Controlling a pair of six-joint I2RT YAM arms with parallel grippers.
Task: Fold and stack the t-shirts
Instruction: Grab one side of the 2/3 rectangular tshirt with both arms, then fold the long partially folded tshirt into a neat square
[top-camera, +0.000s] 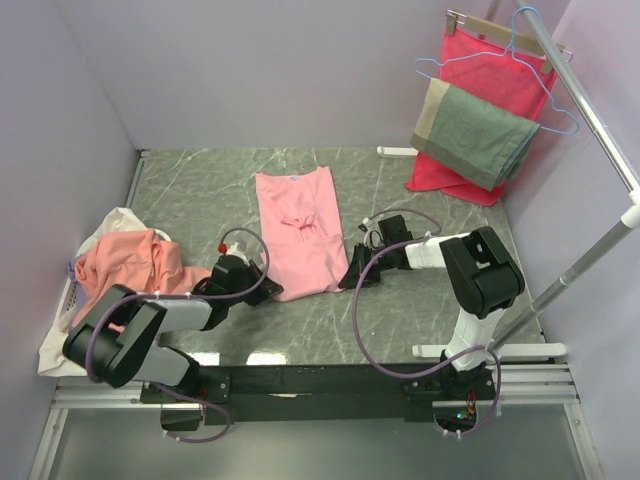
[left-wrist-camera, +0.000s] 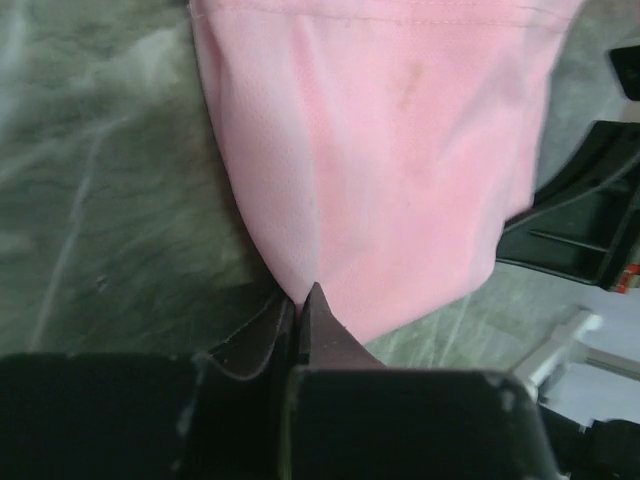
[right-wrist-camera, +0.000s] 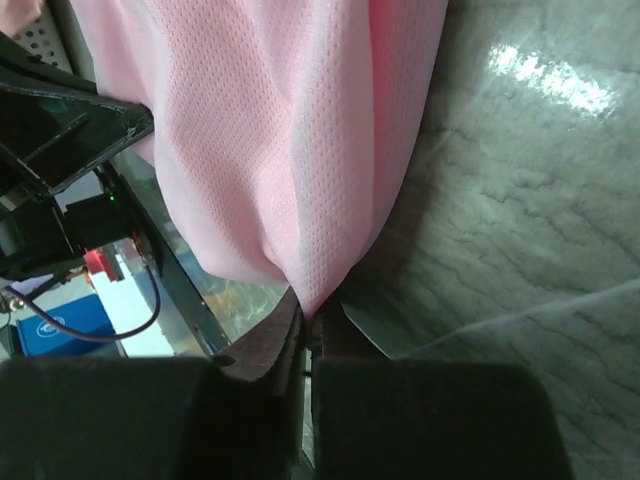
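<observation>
A light pink t-shirt (top-camera: 298, 228) lies lengthwise on the green marble table, folded narrow with its sleeves turned in. My left gripper (top-camera: 268, 290) is shut on its near left corner; the left wrist view shows the pink cloth (left-wrist-camera: 390, 160) pinched at my gripper (left-wrist-camera: 302, 292). My right gripper (top-camera: 348, 278) is shut on the near right corner; in the right wrist view the pink cloth (right-wrist-camera: 290, 150) runs into my gripper (right-wrist-camera: 312, 312). A heap of salmon-orange (top-camera: 125, 262) and white (top-camera: 112, 222) shirts lies at the left edge.
A red cloth (top-camera: 480, 75) on a hanger and a grey-green and beige cloth (top-camera: 472, 132) hang from a rail (top-camera: 585, 100) at the back right. A white perforated tray (top-camera: 62, 310) sits under the heap. Purple walls enclose the table.
</observation>
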